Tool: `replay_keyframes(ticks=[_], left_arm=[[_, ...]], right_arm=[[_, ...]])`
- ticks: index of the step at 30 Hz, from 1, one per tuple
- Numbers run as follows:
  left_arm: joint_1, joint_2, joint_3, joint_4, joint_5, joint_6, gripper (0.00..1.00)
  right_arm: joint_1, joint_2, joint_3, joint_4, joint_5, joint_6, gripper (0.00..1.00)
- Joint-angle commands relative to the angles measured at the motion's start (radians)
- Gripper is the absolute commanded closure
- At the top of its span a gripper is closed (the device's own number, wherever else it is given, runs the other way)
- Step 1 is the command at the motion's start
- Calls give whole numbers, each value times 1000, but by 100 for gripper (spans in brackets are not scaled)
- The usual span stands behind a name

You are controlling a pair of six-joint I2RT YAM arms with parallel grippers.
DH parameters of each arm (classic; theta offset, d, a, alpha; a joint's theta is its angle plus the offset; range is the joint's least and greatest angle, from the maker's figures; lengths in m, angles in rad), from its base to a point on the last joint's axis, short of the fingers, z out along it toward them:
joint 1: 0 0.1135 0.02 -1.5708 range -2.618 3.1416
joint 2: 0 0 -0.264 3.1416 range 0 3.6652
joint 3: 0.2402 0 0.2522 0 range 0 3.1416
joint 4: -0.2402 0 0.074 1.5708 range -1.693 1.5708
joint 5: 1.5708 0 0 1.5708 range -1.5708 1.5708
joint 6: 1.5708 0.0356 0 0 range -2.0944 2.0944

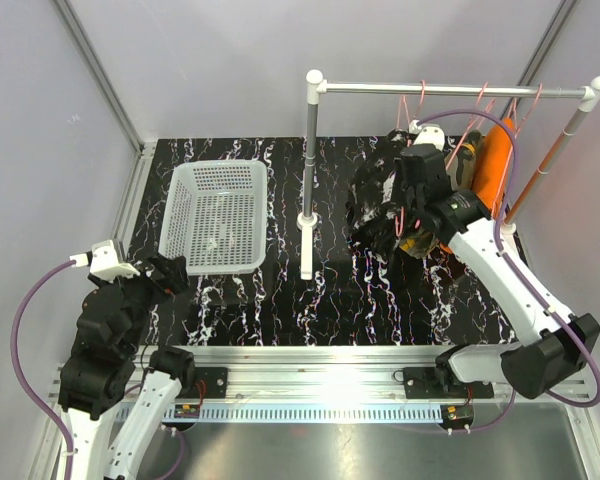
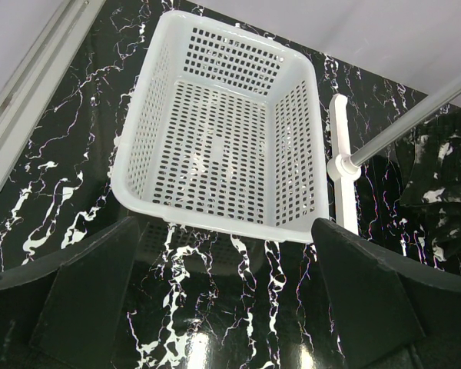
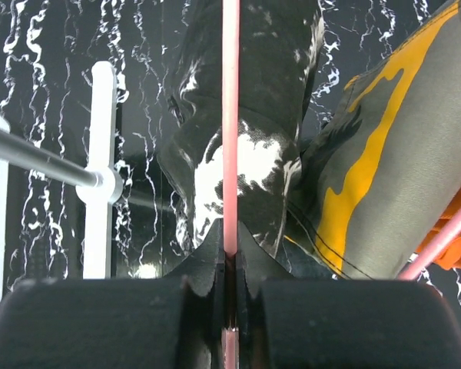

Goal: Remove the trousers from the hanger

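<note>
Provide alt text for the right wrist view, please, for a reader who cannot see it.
The right claw is shut on a thin pink hanger that runs up the frame's middle, across black-and-white trousers; camouflage trousers hang beside them.

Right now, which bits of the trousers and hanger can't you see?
Top external: the right arm covers the right side of the black trousers.
Top external: the camouflage trousers are mostly behind that arm.
Right wrist: the orange trousers are cut off by the right edge.
Right wrist: the pink hanger between the fingers runs off the top edge.
</note>
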Motion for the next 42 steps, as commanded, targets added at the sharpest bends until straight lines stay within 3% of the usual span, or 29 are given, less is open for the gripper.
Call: replay_keyframes(ticks=[1, 8, 24, 27, 33, 35, 38, 42], left_arm=[[-2, -11, -2, 59, 29, 10, 1], [-2, 9, 4, 68, 51, 16, 1], [-2, 43, 28, 90, 89, 27, 1], [-2, 72, 41, 128, 158, 35, 1], [-5, 261, 76, 330, 533, 6, 1], [-41, 314, 81, 437, 569, -40, 1], [-170, 357, 102, 524, 483, -42, 1], [-391, 437, 140, 542, 182, 13, 1]], right_arm=[[-8, -71, 21, 83, -36, -64, 100], [-8, -97, 183, 39, -50, -148, 100], [-7, -129, 326, 63, -107, -193, 100], [-8, -120, 384, 11, -140, -179, 100], [-7, -184, 384, -41, -234, -116, 100], [-7, -214, 381, -79, -274, -83, 100], [-7, -252, 363, -125, -314, -44, 100], [-4, -292, 351, -190, -360, 16, 100]])
